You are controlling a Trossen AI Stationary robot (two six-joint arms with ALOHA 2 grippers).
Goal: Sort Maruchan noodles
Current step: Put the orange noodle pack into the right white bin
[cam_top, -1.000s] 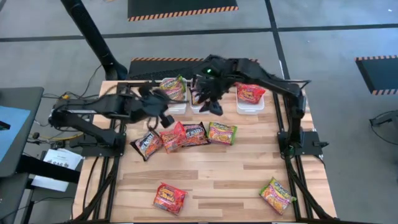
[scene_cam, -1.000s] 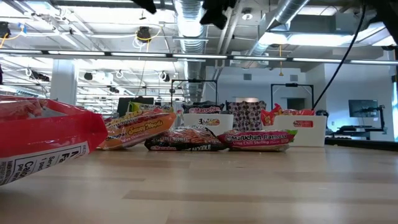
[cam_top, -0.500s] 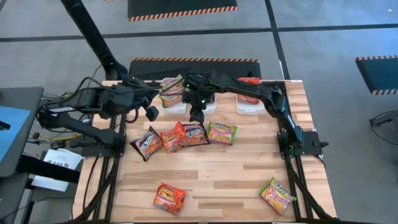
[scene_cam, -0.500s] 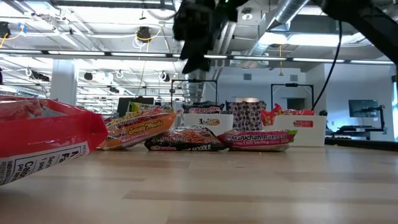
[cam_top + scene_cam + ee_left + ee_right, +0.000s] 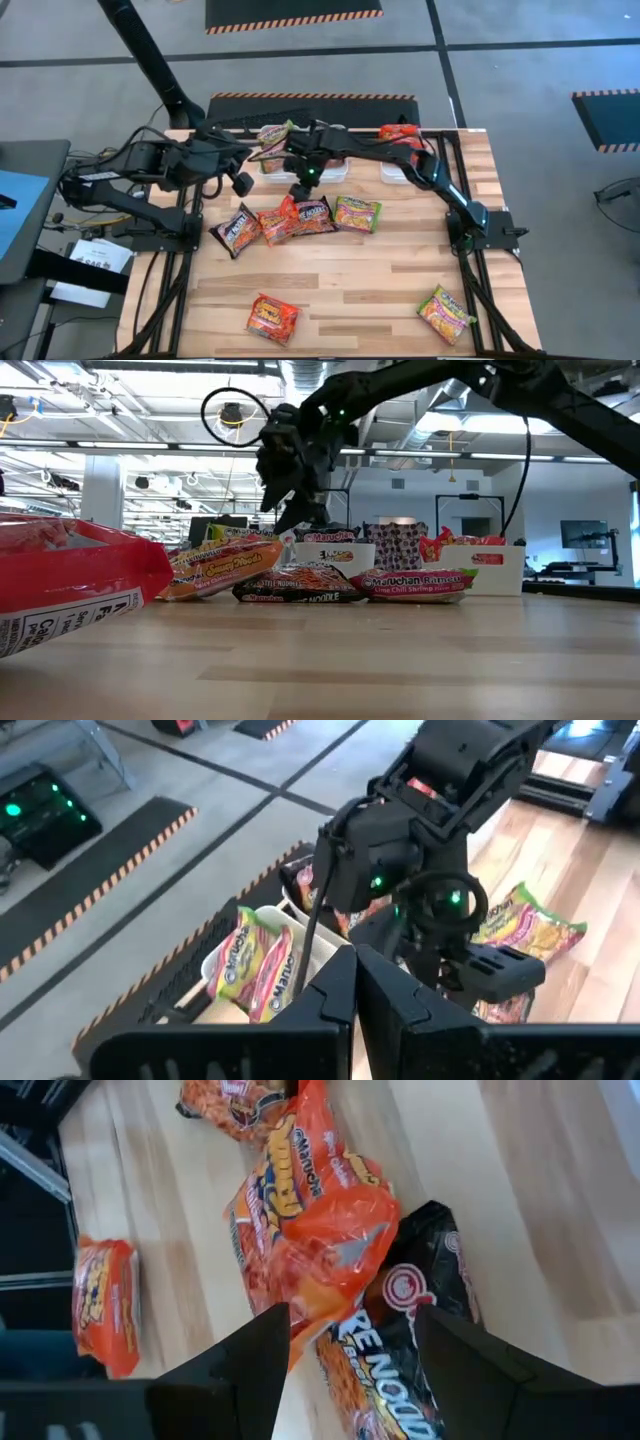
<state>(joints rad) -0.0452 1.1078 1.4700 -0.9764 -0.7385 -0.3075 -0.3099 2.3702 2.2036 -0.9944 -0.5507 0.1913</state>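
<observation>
Right gripper (image 5: 300, 190), fingers spread wide and empty, hangs above overlapping orange (image 5: 305, 1230) and black Maruchan packets (image 5: 405, 1350) mid-table. It could pinch both. Left gripper (image 5: 243, 183) waits closed beside the trays (image 5: 283, 170).

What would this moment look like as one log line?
right gripper: open, above orange packet | left gripper: shut, idle near left tray | nothing held

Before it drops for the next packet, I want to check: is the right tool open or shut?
Open. In the right wrist view the right tool shows its two dark fingers spread apart above the red noodle packet, with nothing between them.
</observation>
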